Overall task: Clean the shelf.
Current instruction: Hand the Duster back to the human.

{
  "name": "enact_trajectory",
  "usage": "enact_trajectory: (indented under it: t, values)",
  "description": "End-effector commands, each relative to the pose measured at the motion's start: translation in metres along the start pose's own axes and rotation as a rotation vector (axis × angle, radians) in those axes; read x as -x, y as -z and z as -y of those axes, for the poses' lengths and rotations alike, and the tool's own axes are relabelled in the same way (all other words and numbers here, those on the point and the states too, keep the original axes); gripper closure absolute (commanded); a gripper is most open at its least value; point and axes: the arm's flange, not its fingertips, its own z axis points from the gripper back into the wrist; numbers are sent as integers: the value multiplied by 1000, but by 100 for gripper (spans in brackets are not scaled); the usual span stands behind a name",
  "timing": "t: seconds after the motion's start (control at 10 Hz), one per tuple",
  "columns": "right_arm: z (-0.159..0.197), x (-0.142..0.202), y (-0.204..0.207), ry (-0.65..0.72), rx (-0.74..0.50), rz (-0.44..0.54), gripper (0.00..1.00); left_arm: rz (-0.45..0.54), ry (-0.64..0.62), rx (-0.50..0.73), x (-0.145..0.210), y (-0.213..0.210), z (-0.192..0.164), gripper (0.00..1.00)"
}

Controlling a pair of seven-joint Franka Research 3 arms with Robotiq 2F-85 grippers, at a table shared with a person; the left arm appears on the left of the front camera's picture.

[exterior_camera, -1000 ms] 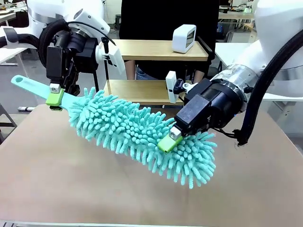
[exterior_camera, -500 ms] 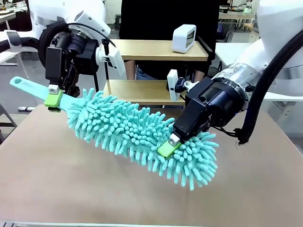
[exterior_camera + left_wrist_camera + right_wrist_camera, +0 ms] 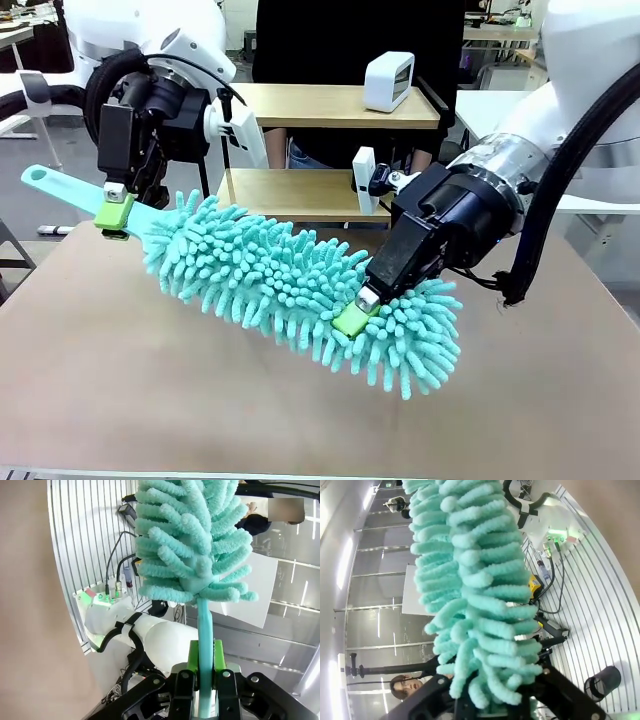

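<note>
1. Shelf (image 3: 330, 105) stands at the far edge of the table (image 3: 150, 400), in front of the person (image 3: 350, 40). A small white device (image 3: 388, 80) sits on its top board; the lower board looks bare.
2. Duster (image 3: 300, 290), teal and shaggy, hangs in the air between shelf and camera, tilted down toward the right, not touching either board.
3. Left gripper (image 3: 116, 210) is clamped on the flat handle, fingers narrow around it; the left wrist view confirms the handle (image 3: 205, 645) running between the green pads.
4. Right gripper (image 3: 352, 318) is buried in the fluffy head. Fingers seem closed on it, but the pile hides the tips, so the hold is probably, not certainly, firm.
5. Step in hand, as I judge it: hand the duster from the left gripper to the right. Best to let the right arm carry it, level the head, and sweep around the device.
6. Hidden: the shelf's legs and the lower board's near edge, behind the duster.
</note>
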Motion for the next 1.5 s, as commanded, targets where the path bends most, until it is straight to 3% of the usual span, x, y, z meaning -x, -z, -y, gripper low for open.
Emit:
enact_trajectory:
  t: [0.0,0.1,0.2,0.3,0.4,0.5,0.7,0.8,1.0,1.2,1.4]
  values:
    - [3,2,-1,-13,4,-17,100,-19,-26,-18,4,-5,10,87]
    - [2,2,-1,-15,6,-17,100,-58,-32,-38,4,-4,10,100]
    - [3,2,-1,-15,3,-14,100,-60,-31,-43,3,-3,10,100]
    - [3,2,-1,-14,5,-13,100,-68,-15,-8,3,-3,11,42]
    - [3,2,-1,-14,4,-14,100,-71,-23,-13,3,-2,12,29]
    - [3,2,-1,-14,6,-16,100,-68,-24,-16,4,-2,12,0]
    - [3,3,-2,-15,9,-16,100,-53,-21,-27,7,0,18,0]
    - [3,7,-6,-10,16,-18,100,-30,-13,-43,15,0,22,5]
    - [-5,33,-33,-16,-14,-41,100,81,-38,-65,54,-5,28,0]
    - [-23,71,-68,19,13,-66,100,349,-83,-87,129,-20,31,0]
    - [-56,121,-123,-54,-8,56,100,647,-93,-74,224,-9,34,0]
